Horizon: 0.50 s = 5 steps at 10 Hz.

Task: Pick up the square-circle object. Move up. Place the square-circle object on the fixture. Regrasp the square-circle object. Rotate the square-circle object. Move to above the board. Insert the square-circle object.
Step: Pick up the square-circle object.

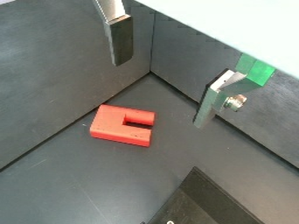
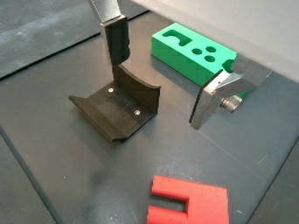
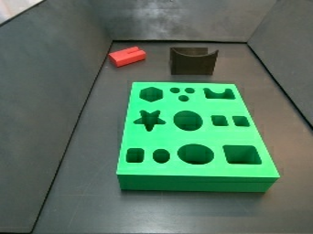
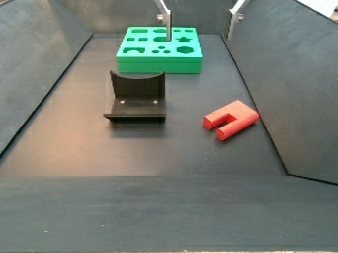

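The square-circle object (image 4: 228, 120) lies flat on the dark matte floor, right of centre in that side view, clear of everything else. It is a small red plastic block, smooth and matte, with a notch cut into one end that leaves two short legs. In a side view it shows as a red block (image 3: 126, 56) in the upper left, beside the fixture and apart from it. Both wrist views catch it on the floor below the fingers (image 1: 124, 125) (image 2: 188, 201).

The fixture (image 4: 134, 96) is a dark grey-brown piece with a curved U-shaped recess in its top; the recess holds nothing. In a wrist view (image 2: 117, 108) two small pale dots show on its inner face.

The board (image 3: 192, 136) is a large bright green slab, smooth-faced, cut with a star, a hexagon, circles, squares and rounded pockets. All the holes that can be seen are vacant.

The end effector (image 1: 167, 63) hangs above the floor with its jaws wide apart and nothing between them. The fingers (image 1: 121, 39) are flat silver plates with dark pads. In a side view only the finger tips show at the top edge (image 4: 201, 12), high above the floor.

The enclosure walls are dark grey panels.
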### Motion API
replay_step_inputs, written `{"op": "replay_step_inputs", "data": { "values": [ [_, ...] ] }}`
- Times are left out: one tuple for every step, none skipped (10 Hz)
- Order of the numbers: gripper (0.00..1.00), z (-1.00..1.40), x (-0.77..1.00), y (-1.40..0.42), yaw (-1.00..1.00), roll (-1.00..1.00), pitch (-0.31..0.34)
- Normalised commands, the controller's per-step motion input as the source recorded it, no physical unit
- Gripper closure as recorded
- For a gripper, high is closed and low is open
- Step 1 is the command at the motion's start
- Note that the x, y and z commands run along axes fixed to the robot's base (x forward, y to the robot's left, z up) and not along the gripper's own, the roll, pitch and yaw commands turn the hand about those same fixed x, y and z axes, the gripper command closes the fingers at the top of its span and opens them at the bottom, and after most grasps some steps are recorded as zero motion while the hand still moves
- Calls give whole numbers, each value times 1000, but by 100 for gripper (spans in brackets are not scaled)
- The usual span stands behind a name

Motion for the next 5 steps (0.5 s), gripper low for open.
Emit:
{"op": "replay_step_inputs", "data": {
  "values": [
    [0,-86,0,89,0,40,0],
    [0,-209,-29,220,300,157,20],
    [0,-394,-251,417,366,150,0],
    [0,-457,-266,423,574,140,-26],
    [0,-480,-329,371,529,86,-17]
  ]
}}
